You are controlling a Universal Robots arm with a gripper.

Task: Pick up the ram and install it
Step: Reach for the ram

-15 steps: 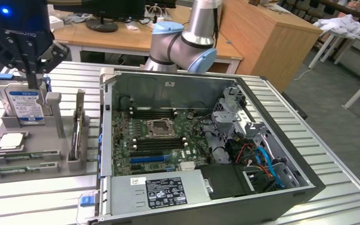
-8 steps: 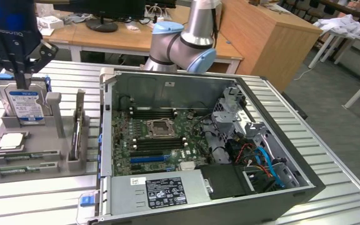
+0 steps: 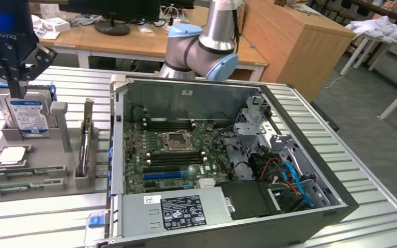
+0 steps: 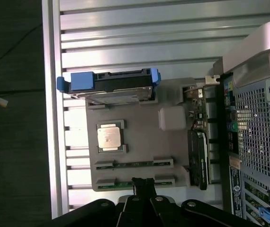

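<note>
Your gripper [image 3: 16, 92] hung high over the grey holder [image 3: 62, 180] with its fingers pinched together and nothing between them. The ram [image 3: 19, 187] stood on edge in its groove well below the fingertips. In the wrist view the gripper [image 4: 143, 183] lined up almost over the middle of the ram [image 4: 118, 182]. A second green stick [image 4: 134, 164] lay just beyond it, on the side toward the processor [image 4: 110, 138] and the hard drive [image 4: 109, 82].

I judged the step in hand to be the approach for the pick. To do it well, you needed the fingers spread before they got low, since a closed pair would only have pressed on the board. You wanted them across the stick's thin width, centred along its length, so it would lift level and not swing. The neighbouring stick sat close, so a drift toward the processor risked catching the wrong board or the holder's ridge. A straight, slow drop suited this, because the groove gave little room beside the ram. The open computer case [image 3: 322, 204] stood well off to the side and did not matter yet.
</note>
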